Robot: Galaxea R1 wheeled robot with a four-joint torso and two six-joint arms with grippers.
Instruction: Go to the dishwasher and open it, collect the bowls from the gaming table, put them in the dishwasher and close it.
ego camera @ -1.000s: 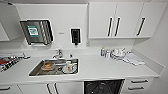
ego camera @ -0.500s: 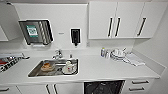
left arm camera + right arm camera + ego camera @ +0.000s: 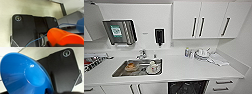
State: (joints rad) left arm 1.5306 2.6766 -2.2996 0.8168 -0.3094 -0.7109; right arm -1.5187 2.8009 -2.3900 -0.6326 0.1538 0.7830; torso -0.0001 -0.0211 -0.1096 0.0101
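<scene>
A white counter runs under white wall cupboards. A steel sink set into it holds dishes, with a tap behind. Stacked white dishes and a cloth lie to the right; a dark dispenser hangs on the wall

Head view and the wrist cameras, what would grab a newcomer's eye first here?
The bright blue bowl looms close before the right wrist camera, and an orange bowl sits just as near the left wrist camera. In the head view, the steel sink, holding dishes, is set into the white counter, and the dishwasher gapes dark below the counter's edge.
</scene>
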